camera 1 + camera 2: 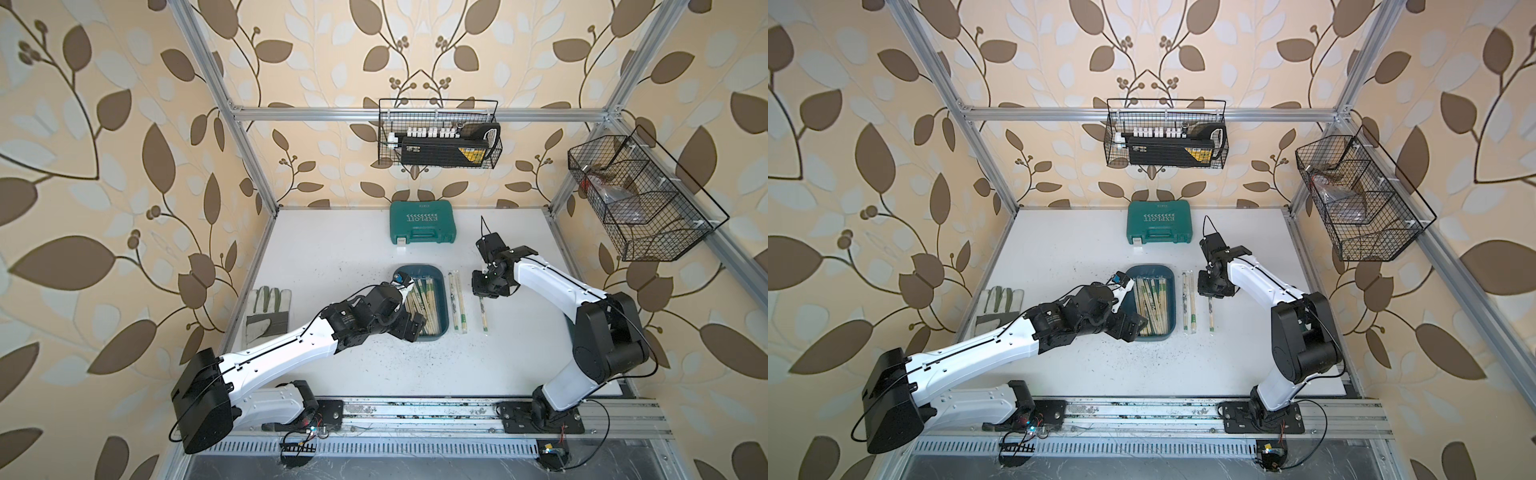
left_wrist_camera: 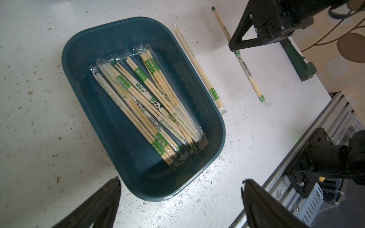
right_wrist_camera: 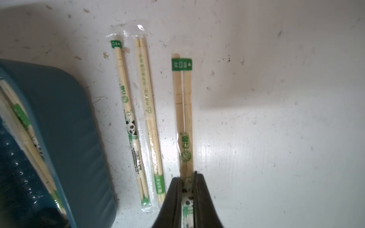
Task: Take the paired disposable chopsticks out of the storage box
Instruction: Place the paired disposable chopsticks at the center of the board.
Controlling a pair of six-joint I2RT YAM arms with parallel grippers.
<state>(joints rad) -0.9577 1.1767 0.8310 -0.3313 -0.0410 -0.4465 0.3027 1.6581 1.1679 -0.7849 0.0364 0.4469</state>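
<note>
The storage box is a dark teal tray at mid-table, with several wrapped paired disposable chopsticks piled inside. Just right of the box, two wrapped pairs lie side by side on the table. My right gripper is shut on the middle of a third pair, farther right and low over the table. I cannot tell whether that pair touches the table. My left gripper is open and empty, and hovers over the box's near end.
A green tool case stands at the back of the table. A work glove lies at the left edge. Black wire baskets hang on the back frame and the right frame. The arms' metal rail runs along the front.
</note>
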